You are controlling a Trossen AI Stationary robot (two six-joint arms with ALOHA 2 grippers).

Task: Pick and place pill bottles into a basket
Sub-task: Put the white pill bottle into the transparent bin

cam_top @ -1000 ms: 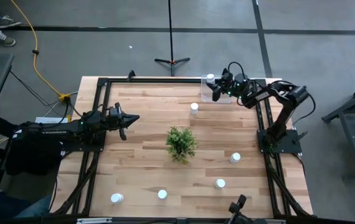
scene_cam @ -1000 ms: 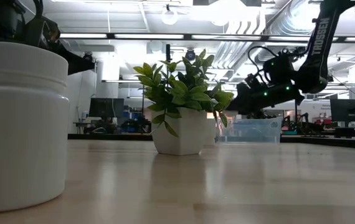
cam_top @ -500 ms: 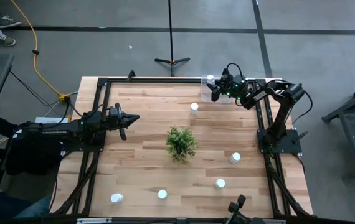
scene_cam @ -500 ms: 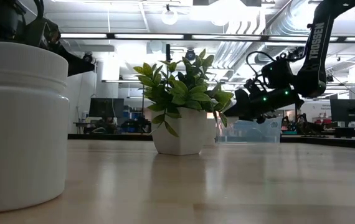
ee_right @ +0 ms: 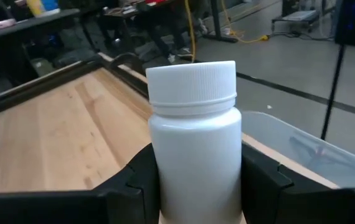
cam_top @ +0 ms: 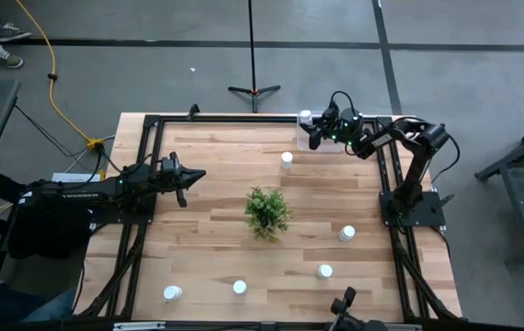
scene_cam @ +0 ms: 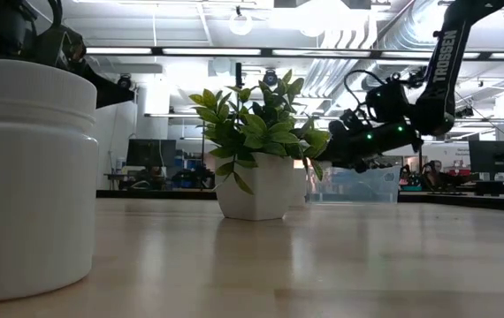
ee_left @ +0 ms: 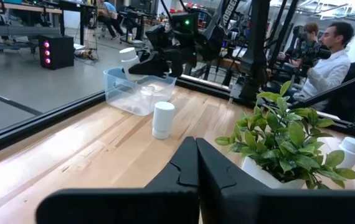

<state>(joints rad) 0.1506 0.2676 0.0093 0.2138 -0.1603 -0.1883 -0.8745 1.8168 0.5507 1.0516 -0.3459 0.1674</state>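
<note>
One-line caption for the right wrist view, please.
Right gripper fingers clamp an upright white pill bottle above the clear basket at the table edge.

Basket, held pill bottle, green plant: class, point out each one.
basket [ee_left: 123, 99], left wrist view, its clear front wall.
held pill bottle [ee_right: 193, 134], right wrist view, its white body.
green plant [cam_top: 267, 211], high view, its leaves.
</note>
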